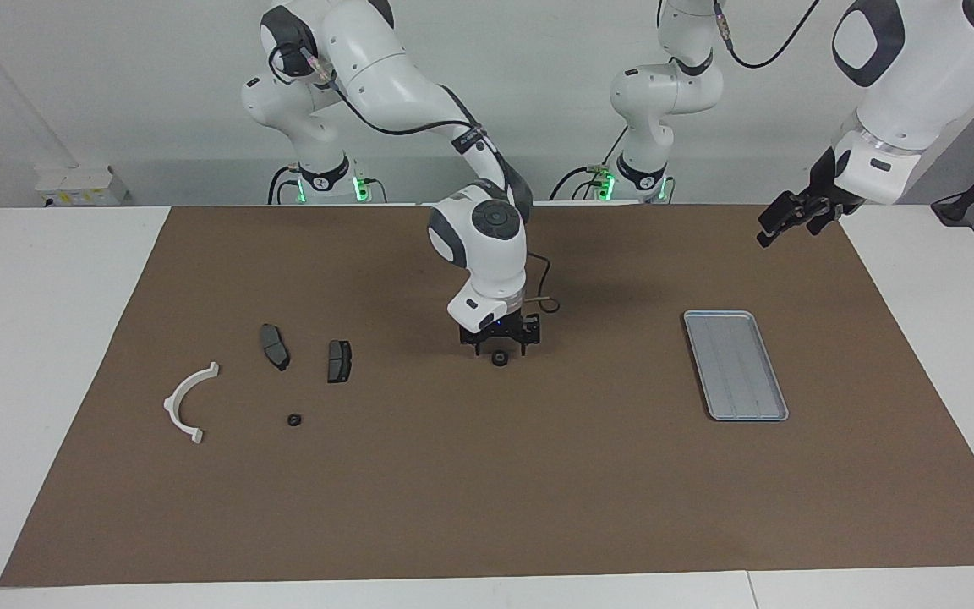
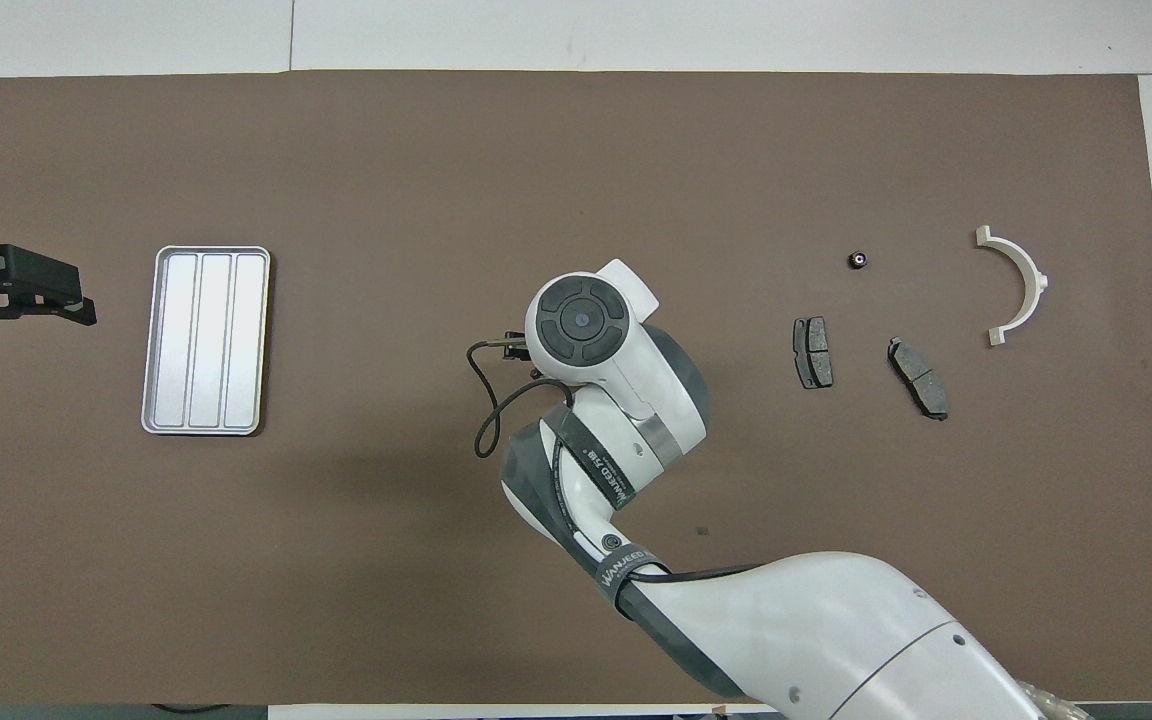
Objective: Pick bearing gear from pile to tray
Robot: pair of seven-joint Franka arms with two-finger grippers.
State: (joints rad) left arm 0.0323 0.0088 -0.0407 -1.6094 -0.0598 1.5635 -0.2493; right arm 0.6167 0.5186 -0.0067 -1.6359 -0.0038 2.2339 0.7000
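A small black bearing gear (image 1: 500, 359) lies on the brown mat midway between the pile and the tray. My right gripper (image 1: 500, 341) hangs just above it, open, its fingers apart on either side and not touching it. In the overhead view the right arm's wrist hides both. The pile sits toward the right arm's end: a white arc (image 1: 189, 402), two dark brake pads (image 1: 275, 346) (image 1: 339, 360) and another small black ring (image 1: 293, 419). The grey-blue tray (image 1: 735, 364) lies toward the left arm's end with nothing in it. My left gripper (image 1: 791, 218) waits open in the air beside the tray.
The brown mat (image 1: 487, 491) covers most of the white table. The overhead view shows the arc (image 2: 1018, 285), the pads (image 2: 812, 352) (image 2: 918, 377), the ring (image 2: 857, 260) and the tray (image 2: 206, 340) well apart.
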